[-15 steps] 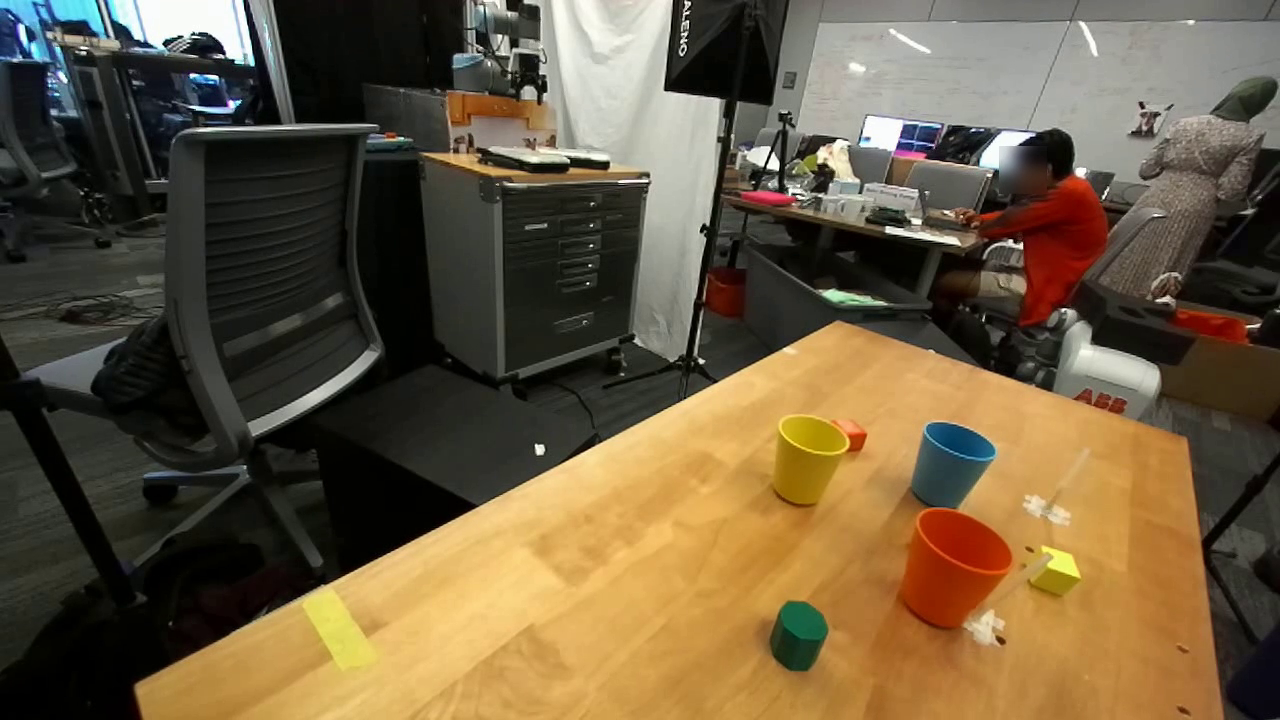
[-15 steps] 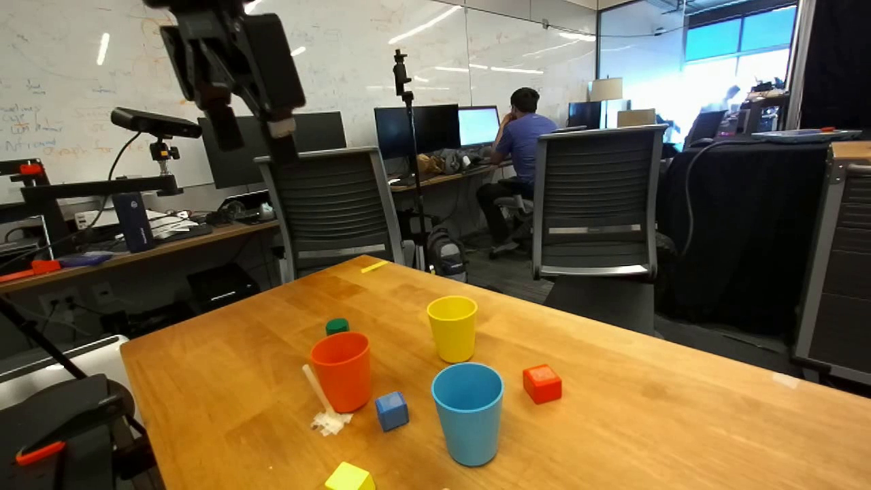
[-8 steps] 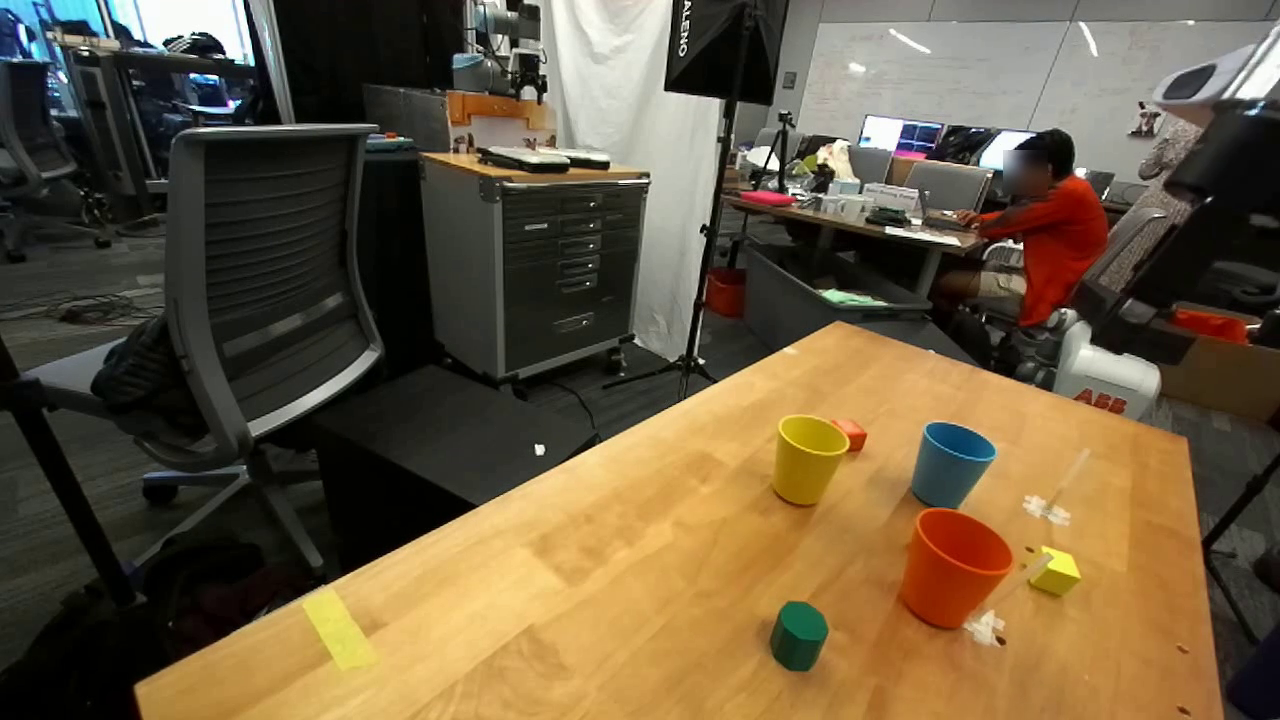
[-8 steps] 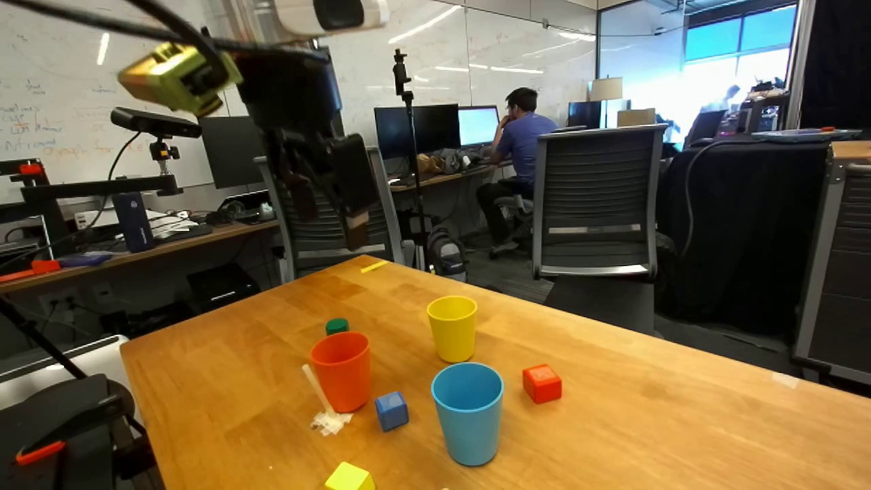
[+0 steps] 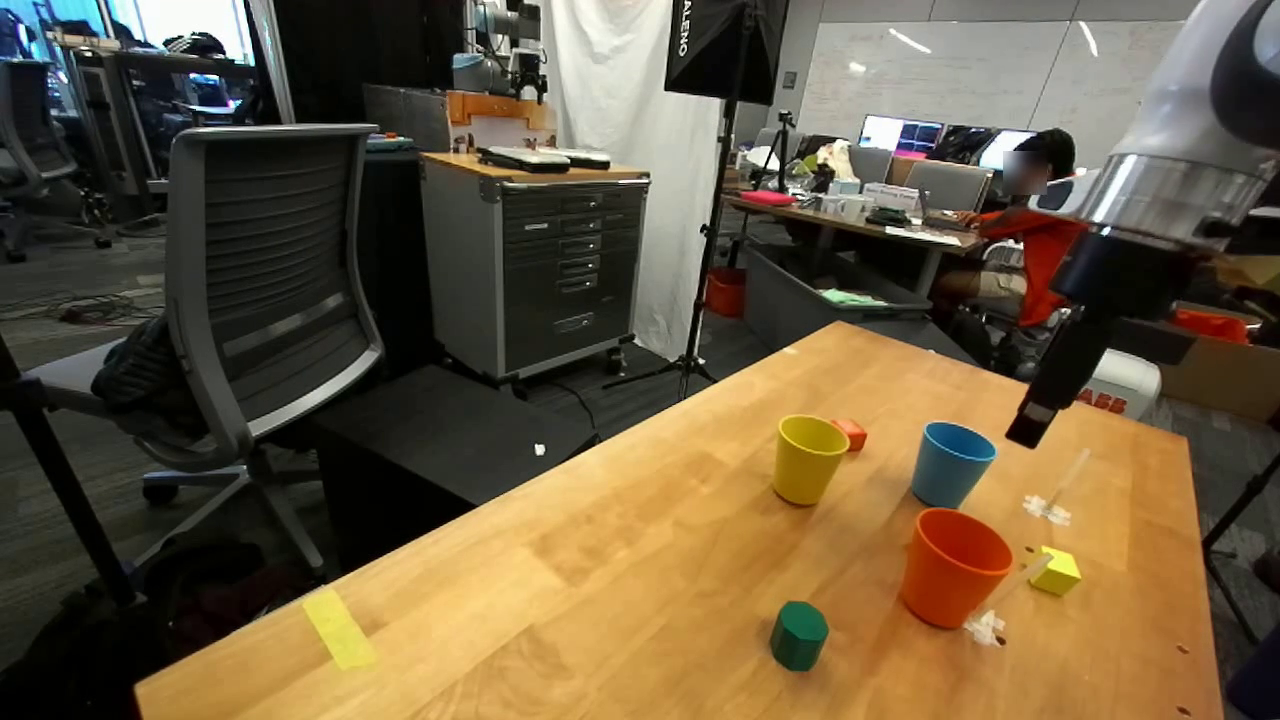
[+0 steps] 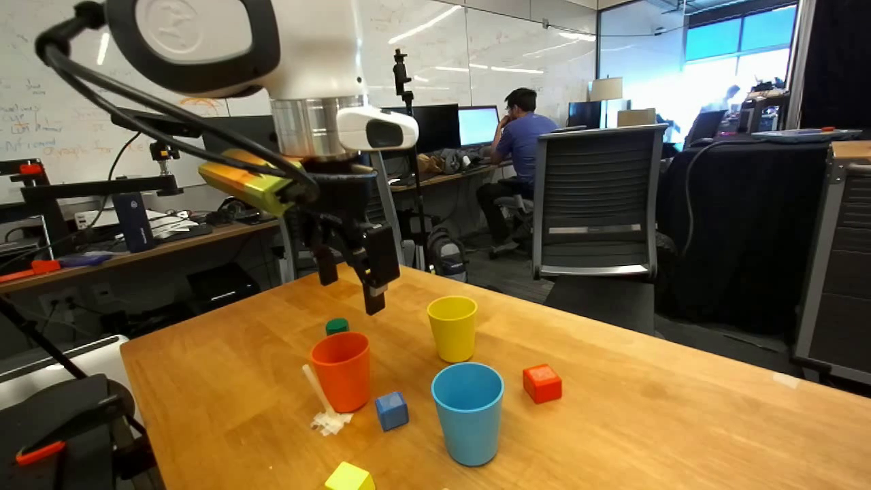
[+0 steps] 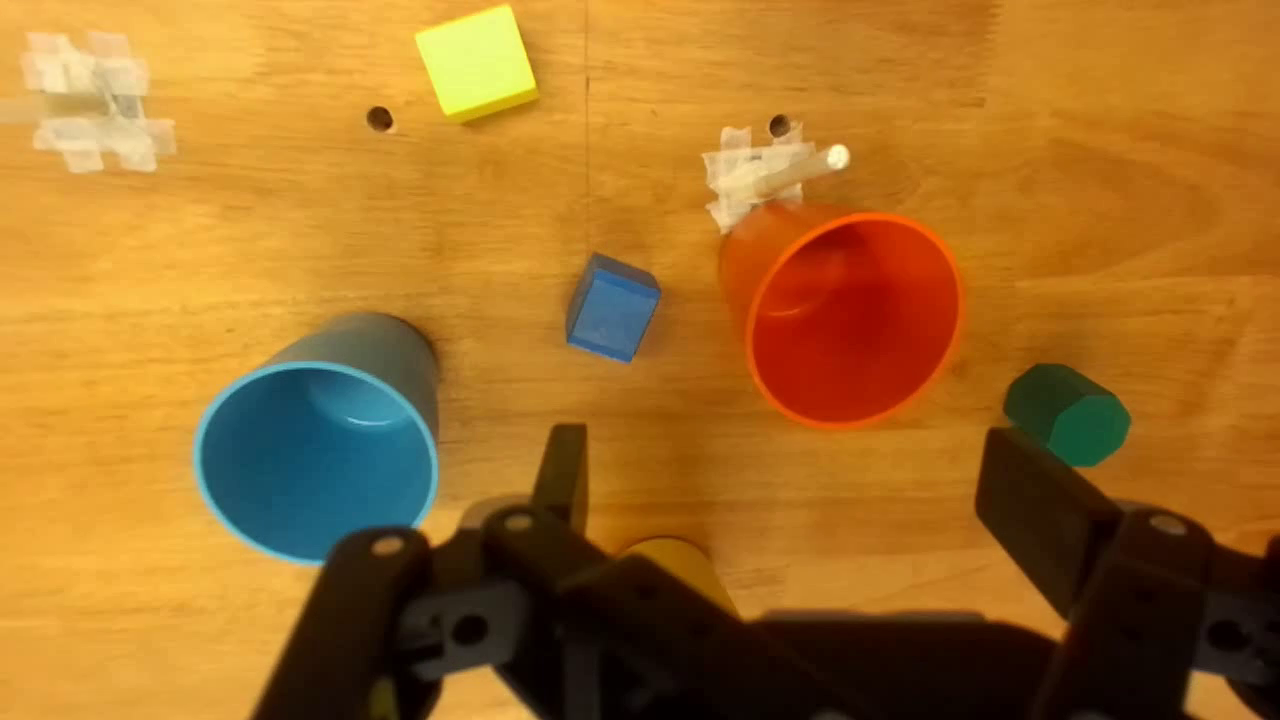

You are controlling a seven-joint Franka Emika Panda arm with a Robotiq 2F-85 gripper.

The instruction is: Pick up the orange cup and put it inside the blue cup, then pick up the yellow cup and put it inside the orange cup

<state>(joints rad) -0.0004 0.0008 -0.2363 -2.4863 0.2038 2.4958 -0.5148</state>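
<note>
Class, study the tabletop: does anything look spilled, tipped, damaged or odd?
Two sticks look odd: each juts from ragged tape on the table, the one beside the orange cup leaning. No spill or tipped cup shows.

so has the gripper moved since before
Yes, downward: in an exterior view the gripper, earlier wholly above the table, now partly overlaps it in frame.

Block (image 7: 613,312) between two cups (image 7: 855,320) (image 7: 315,455) on the table (image 7: 250,220)

Tapered and plain, the blue cup (image 6: 468,416) stood upright, mouth up. In an exterior view the orange cup (image 6: 343,374), also tapered and upright, stood apart to the blue cup's left; the yellow cup (image 6: 454,332), upright too, stood apart behind the blue cup.
</note>
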